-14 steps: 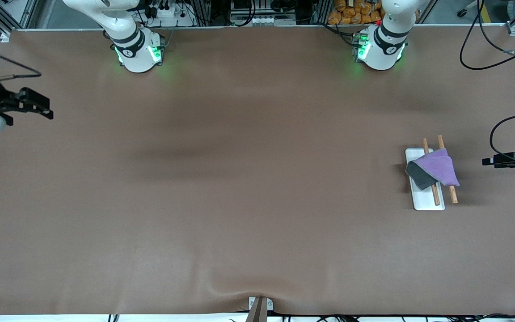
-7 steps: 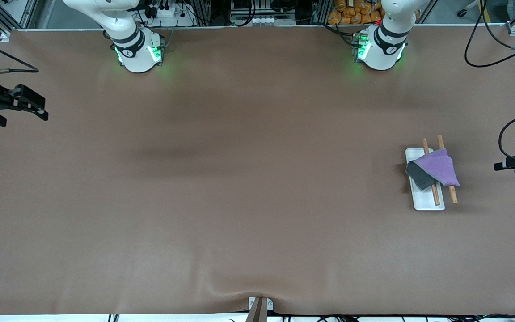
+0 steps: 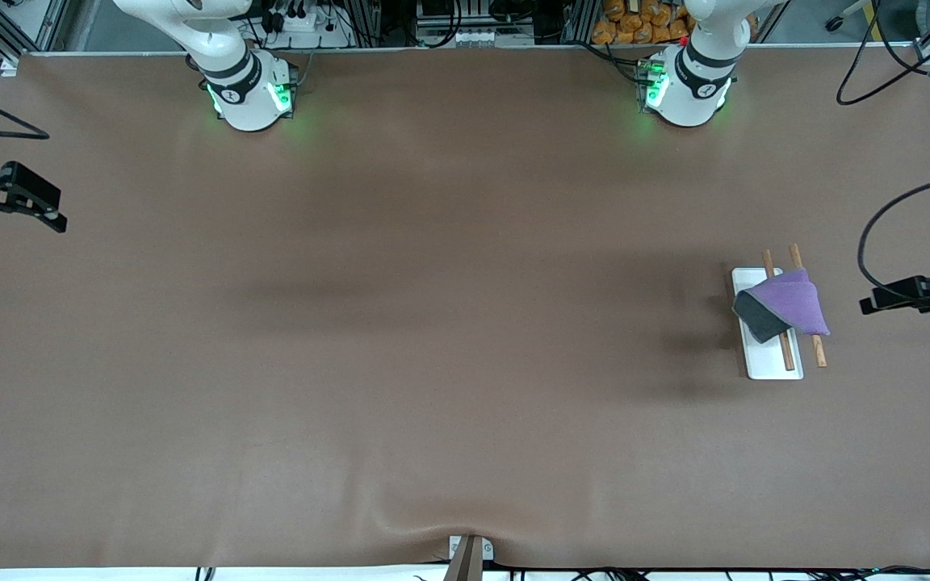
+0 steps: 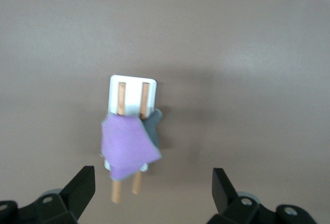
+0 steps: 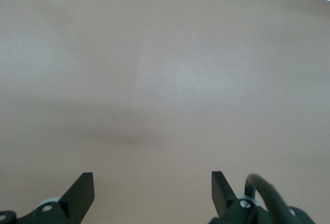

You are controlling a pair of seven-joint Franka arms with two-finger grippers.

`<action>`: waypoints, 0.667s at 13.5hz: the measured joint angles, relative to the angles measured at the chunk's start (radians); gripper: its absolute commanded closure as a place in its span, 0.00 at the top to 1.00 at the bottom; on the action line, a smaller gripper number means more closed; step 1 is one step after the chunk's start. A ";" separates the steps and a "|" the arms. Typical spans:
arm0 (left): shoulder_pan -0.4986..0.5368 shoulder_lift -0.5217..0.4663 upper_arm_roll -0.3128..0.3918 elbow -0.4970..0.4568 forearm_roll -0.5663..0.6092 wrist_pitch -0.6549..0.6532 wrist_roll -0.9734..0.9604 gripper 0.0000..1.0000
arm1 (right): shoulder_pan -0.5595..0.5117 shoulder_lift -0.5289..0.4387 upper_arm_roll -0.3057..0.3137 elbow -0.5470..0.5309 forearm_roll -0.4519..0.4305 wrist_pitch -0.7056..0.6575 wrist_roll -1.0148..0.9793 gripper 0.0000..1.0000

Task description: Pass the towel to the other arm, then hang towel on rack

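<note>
towel (image 3: 788, 308) draped on rack (image 3: 773, 367) | left pincer (image 3: 877, 303) wide, empty | right pincer (image 3: 29, 206) wide, empty

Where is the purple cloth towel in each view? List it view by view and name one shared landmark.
Front view: the purple cloth towel lies draped over the rack's two wooden rods, toward the left arm's end of the table.
Left wrist view: towel near the middle of the picture, on the rods.
Right wrist view: not in it.
Shared landmark: the rack's white rectangular base plate.

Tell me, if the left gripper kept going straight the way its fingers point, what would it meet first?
Probably the towel draped over the rack. The open left gripper points that way, though it may pass beside it onto bare table.
</note>
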 measured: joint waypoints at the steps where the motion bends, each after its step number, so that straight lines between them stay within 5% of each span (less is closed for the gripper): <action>1: -0.031 -0.017 -0.002 0.000 0.023 -0.013 -0.054 1.00 | 0.000 0.014 0.000 0.019 0.000 -0.008 0.000 1.00; 5: -0.148 -0.073 -0.024 0.003 0.199 -0.025 -0.104 1.00 | 0.000 0.029 0.001 0.045 -0.001 -0.019 0.000 1.00; 9: -0.200 -0.136 -0.039 0.008 0.201 -0.061 -0.109 1.00 | -0.004 0.029 -0.001 0.047 -0.001 -0.086 -0.004 1.00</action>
